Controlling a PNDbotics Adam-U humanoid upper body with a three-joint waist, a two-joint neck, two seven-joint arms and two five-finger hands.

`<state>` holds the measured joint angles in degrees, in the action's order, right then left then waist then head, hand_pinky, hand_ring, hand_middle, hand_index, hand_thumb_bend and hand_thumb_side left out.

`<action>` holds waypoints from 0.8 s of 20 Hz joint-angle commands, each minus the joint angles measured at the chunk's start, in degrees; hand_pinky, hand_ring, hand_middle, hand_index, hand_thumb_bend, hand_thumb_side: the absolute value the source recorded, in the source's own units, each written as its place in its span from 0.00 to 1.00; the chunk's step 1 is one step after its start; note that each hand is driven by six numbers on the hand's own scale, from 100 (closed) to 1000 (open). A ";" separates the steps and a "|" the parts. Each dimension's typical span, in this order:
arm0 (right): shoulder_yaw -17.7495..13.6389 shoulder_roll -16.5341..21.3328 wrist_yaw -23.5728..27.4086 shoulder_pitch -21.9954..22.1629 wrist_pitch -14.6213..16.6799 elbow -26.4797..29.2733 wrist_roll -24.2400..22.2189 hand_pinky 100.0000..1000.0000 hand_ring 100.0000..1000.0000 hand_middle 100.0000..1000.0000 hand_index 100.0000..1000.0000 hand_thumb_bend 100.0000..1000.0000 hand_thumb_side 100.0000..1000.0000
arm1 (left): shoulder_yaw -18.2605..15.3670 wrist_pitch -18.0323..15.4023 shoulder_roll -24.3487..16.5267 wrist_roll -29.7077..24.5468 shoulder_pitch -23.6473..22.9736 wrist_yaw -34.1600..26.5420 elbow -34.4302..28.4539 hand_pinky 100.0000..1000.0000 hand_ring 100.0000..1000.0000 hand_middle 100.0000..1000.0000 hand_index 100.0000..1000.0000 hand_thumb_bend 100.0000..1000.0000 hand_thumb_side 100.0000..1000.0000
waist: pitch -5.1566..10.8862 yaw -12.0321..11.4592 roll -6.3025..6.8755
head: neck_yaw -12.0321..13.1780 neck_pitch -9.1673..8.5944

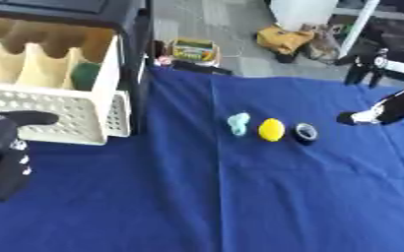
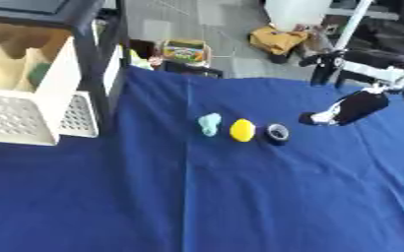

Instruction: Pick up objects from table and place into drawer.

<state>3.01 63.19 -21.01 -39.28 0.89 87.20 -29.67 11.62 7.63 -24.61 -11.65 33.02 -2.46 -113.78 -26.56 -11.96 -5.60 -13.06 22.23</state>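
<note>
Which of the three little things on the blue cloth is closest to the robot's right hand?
The dark ring, the rightmost of the row. The yellow ball and pale green thing lie farther from the right hand.

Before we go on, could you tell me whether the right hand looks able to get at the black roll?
Probably yes: the right hand hangs just right of the black roll, with only bare blue cloth between; the yellow object lies on the roll's far side.

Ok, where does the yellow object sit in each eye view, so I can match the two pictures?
Left eye view: the yellow object lies right of centre on the blue cloth.
Right eye view: the same yellow object lies nearer the middle, slightly right of centre.
Shared landmark: in both views it lies between the pale teal object on its left and the dark ring-shaped object on its right.
</note>
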 commanded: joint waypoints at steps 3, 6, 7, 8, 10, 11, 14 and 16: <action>1.12 -0.15 -0.95 -3.08 0.31 -1.05 -0.30 0.60 0.72 0.60 0.94 0.44 0.37 | 0.21 0.40 0.15 -0.58 0.78 0.54 -0.81 0.00 0.00 0.00 0.78 0.00 0.97 | 1.18 -0.34 0.09 | -0.67 -0.97; 2.39 -1.53 -1.34 -4.72 0.05 -1.90 -0.31 0.59 0.72 0.60 0.94 0.45 0.37 | 0.36 0.50 0.41 -0.77 0.86 0.58 -0.81 0.00 0.00 0.00 0.77 0.00 0.97 | 1.15 -0.68 0.08 | -1.05 -1.08; 2.78 -1.99 -1.48 -5.19 0.00 -2.18 -0.29 0.59 0.72 0.61 0.94 0.46 0.37 | 0.39 0.52 0.49 -0.82 0.88 0.60 -0.81 0.00 0.00 0.00 0.77 0.00 0.97 | 1.12 -0.80 0.07 | -1.17 -1.13; 3.17 -2.44 -1.65 -5.62 -0.02 -2.47 -0.29 0.59 0.72 0.62 0.95 0.45 0.37 | 0.41 0.54 0.56 -0.85 0.91 0.62 -0.81 0.00 0.00 0.00 0.77 0.00 0.97 | 1.09 -0.92 0.04 | -1.25 -1.20; 3.84 -3.23 -2.22 -6.37 -0.04 -3.10 -0.23 0.59 0.72 0.62 0.95 0.45 0.37 | 0.44 0.61 0.69 -0.85 0.97 0.64 -0.81 0.00 0.00 0.00 0.77 0.00 0.97 | 0.98 -1.12 -0.04 | -1.38 -1.32; 4.12 -3.59 -2.55 -6.67 0.00 -3.41 -0.14 0.59 0.72 0.63 0.95 0.45 0.37 | 0.45 0.67 0.76 -0.84 1.02 0.62 -0.81 0.00 0.00 0.00 0.77 0.00 0.97 | 0.91 -1.22 -0.09 | -1.42 -1.35; 4.80 -4.67 -3.42 -7.53 0.11 -4.38 0.16 0.59 0.72 0.64 0.95 0.45 0.36 | 0.56 0.84 0.95 -0.98 1.13 0.68 -0.81 0.00 0.00 0.00 0.77 0.00 0.98 | 0.66 -1.58 -0.27 | -1.52 -1.57; 5.14 -5.25 -3.89 -7.97 0.22 -5.02 0.23 0.59 0.72 0.64 0.95 0.45 0.36 | 0.64 0.92 1.10 -1.19 1.19 0.80 -0.81 0.00 0.00 0.00 0.77 0.00 0.98 | 0.47 -1.81 -0.39 | -1.64 -1.70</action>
<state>8.52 56.70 -24.24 -46.29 1.05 82.36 -29.70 12.25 8.56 -23.15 -12.61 33.31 -1.96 -113.78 -27.38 -13.85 -6.23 -14.35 21.44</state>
